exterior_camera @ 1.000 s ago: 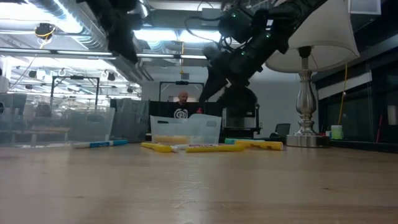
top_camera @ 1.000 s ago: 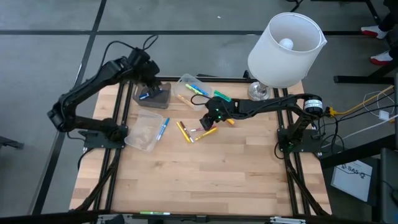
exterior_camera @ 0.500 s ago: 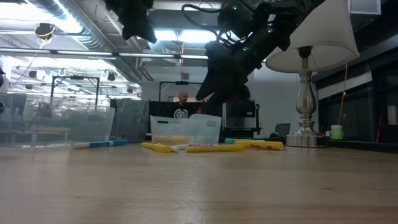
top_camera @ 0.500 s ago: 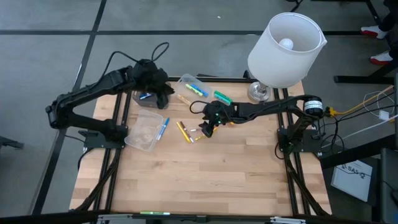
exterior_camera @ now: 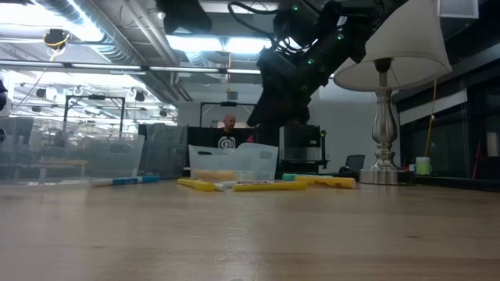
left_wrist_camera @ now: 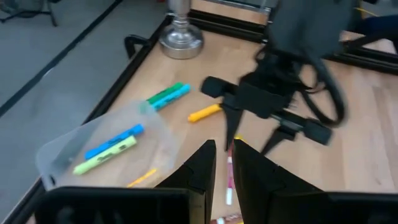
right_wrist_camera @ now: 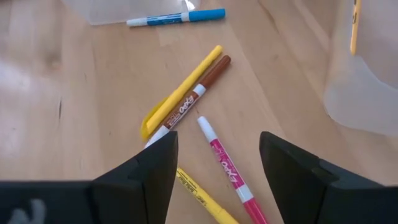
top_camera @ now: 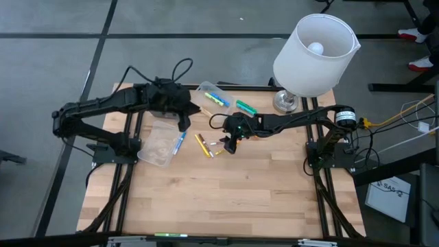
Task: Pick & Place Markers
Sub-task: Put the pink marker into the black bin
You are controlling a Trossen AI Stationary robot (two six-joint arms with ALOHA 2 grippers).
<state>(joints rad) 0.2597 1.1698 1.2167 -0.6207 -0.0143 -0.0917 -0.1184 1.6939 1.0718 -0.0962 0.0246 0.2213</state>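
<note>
Several markers lie loose on the wooden table: a blue one (top_camera: pixel 180 140), a yellow (right_wrist_camera: pixel 180 93) and a brown one (right_wrist_camera: pixel 199 90) side by side, a pink one (right_wrist_camera: pixel 227 165) and a green one (top_camera: pixel 245 106). More lie inside a clear tub (top_camera: pixel 208 95). My right gripper (right_wrist_camera: pixel 214 152) is open and hovers above the pink marker, one finger on either side of it and clear of it. My left gripper (top_camera: pixel 184 119) hangs over the table between the tubs and above the blue marker. Its fingers (left_wrist_camera: pixel 205 163) are almost together and hold nothing.
A second clear tub (top_camera: pixel 159 143) lies at the left, beside the blue marker. A table lamp (top_camera: pixel 312 51) stands at the far right corner, its base (left_wrist_camera: pixel 181 38) beyond the markers. The near half of the table (top_camera: pixel 226 199) holds nothing. A person (exterior_camera: pixel 228 123) shows far behind.
My left gripper has left the dark tub at the far left and swung toward the table's right and near edge, ending above the blue marker. My right gripper has kept its height above the loose markers, staying open.
</note>
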